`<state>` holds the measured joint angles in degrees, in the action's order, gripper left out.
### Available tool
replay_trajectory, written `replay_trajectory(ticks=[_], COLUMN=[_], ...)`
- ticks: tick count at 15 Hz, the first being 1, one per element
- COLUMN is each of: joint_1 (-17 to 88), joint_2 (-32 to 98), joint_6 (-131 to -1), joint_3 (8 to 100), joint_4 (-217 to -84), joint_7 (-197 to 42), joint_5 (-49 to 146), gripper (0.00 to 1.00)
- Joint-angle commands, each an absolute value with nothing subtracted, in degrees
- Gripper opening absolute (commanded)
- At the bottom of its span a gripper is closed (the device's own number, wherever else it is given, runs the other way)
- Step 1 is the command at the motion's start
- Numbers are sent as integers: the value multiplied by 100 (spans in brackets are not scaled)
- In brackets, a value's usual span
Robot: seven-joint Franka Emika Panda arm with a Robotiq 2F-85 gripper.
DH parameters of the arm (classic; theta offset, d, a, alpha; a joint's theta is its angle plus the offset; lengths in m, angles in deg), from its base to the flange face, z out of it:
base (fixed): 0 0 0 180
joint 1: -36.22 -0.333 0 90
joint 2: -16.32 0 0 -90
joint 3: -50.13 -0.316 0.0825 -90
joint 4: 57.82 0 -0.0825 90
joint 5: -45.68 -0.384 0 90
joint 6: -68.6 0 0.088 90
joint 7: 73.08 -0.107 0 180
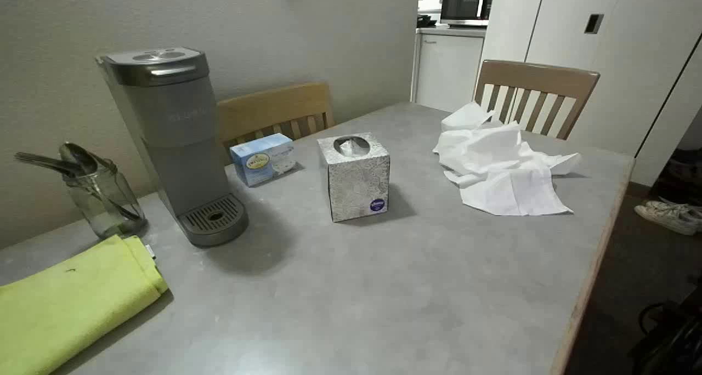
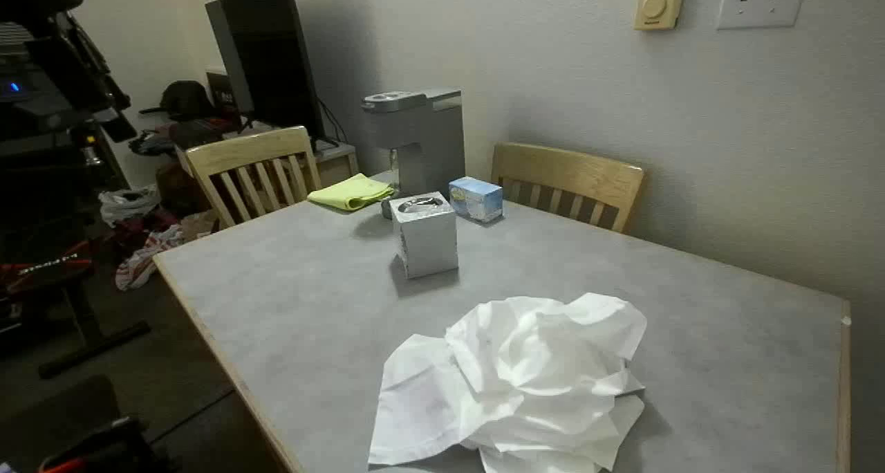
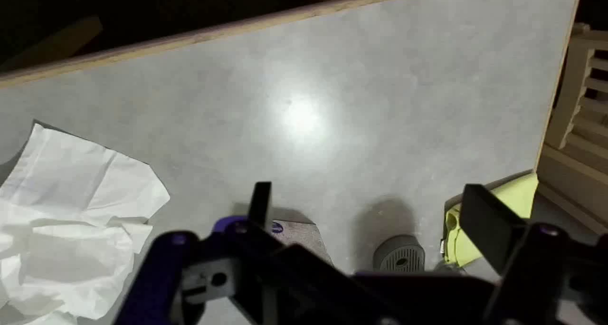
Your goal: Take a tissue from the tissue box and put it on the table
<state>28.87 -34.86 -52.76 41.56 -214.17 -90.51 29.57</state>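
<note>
The tissue box (image 1: 359, 191) is a grey-white patterned cube upright on the grey table (image 1: 384, 298). A white tissue (image 1: 351, 147) shows in its oval top opening. The box also shows in an exterior view (image 2: 429, 245) and partly in the wrist view (image 3: 306, 239), where the gripper covers much of it. A heap of crumpled white tissues lies on the table in both exterior views (image 1: 510, 169) (image 2: 532, 383) and in the wrist view (image 3: 71, 249). My gripper (image 3: 368, 189) is open, with wide-apart fingers and nothing between them, above the table; it shows at the upper left of the second exterior view, not in the first.
A grey coffee maker (image 1: 175, 139) stands beside the box, with a blue tea box (image 1: 263, 158) behind. A glass jar of cutlery (image 1: 104, 199) and a folded yellow cloth (image 1: 82, 304) lie past it. Wooden chairs (image 2: 567, 182) (image 2: 256, 172) stand at the table edges, near a wall.
</note>
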Motion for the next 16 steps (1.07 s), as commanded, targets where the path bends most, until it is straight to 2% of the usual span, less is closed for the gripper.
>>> replay_trajectory(ticks=[1,7,11,16], joint_1=[2933,2885,2932,2923], joint_2=[-3489,-3117,-3441,-3250], joint_6=[-5256,-5271,-5256,-5264], joint_3=[4121,4164,4122,3780], joint_4=[-21407,-21208,-21382,-21275], joint_7=[-9019,-9017,-9020,-9387], joint_5=[2922,2787,2901,2891], gripper=[100,100,100,100])
